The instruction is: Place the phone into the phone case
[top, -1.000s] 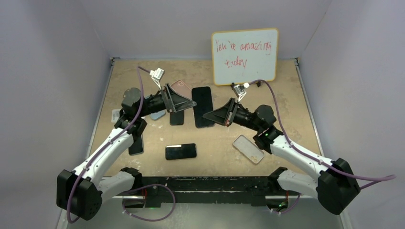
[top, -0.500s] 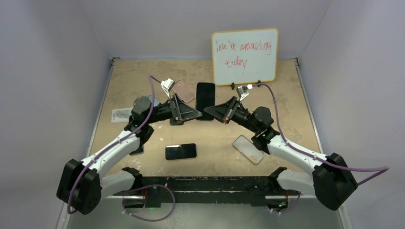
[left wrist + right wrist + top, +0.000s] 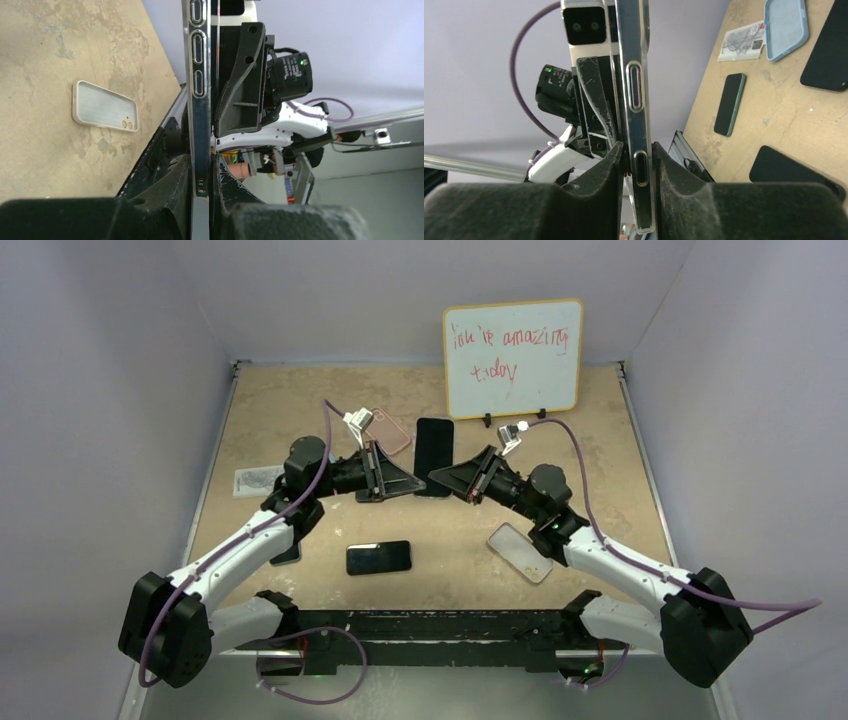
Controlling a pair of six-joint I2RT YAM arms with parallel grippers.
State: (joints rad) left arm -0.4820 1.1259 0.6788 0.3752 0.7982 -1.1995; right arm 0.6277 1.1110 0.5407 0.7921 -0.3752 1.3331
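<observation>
A black phone (image 3: 433, 445) hangs above the table's middle, held flat, face up, between both grippers. My left gripper (image 3: 417, 483) comes in from the left and is shut on the phone's front end. In the left wrist view, both pads press the metal-rimmed phone (image 3: 200, 100). My right gripper (image 3: 438, 478) faces it from the right. In the right wrist view, the phone (image 3: 636, 75) lies between its jaws. One pad touches it and a thin gap shows at the other. A clear phone case (image 3: 520, 552) lies flat under the right arm, and the same phone case (image 3: 104, 106) shows in the left wrist view.
A whiteboard (image 3: 513, 357) stands at the back. A pink case (image 3: 388, 428) lies behind the left gripper. A black phone (image 3: 379, 557) lies near the front. A teal phone (image 3: 730, 104), a blue case (image 3: 785, 27) and a paper card (image 3: 744, 42) lie on the left side.
My left gripper has closed on the phone. My right gripper's jaws have loosened slightly. The phone has shifted a little toward the back.
</observation>
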